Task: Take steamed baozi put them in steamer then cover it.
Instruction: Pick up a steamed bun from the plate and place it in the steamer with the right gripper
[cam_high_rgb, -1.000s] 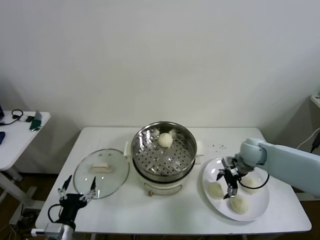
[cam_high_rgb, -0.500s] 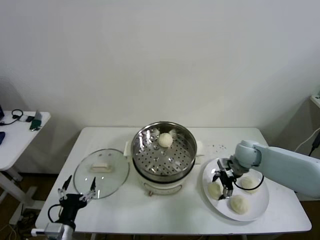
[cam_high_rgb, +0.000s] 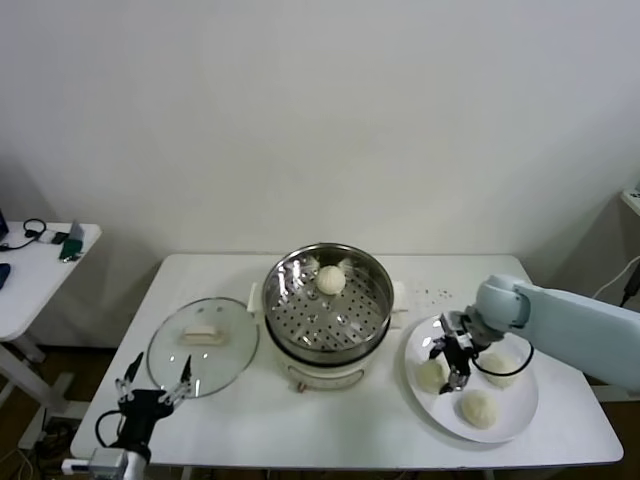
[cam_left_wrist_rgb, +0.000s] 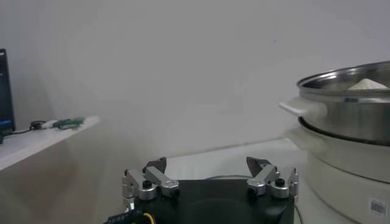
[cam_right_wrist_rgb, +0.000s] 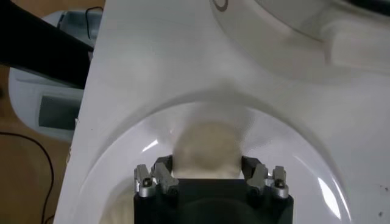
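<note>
I see my right gripper down over the white plate, at roughly 3 o'clock from the steamer. Its fingers sit on either side of one steamed baozi, touching its flanks; the right wrist view shows the bun wedged between them, so I read this as a grasp closing on the bun. That baozi is a round dome with no long axis, crown up, lying at the plate's side nearest the steamer. Two more buns rest on the same plate, one toward 5 o'clock of the gripper, the other partly hidden behind it. A fourth bun sits on the steamer's perforated tray, toward its 12 o'clock edge. The cover lies flat on the table at 9 o'clock from the steamer, handle up. My left gripper waits spread wide at the table's near left edge, just beside the cover.
</note>
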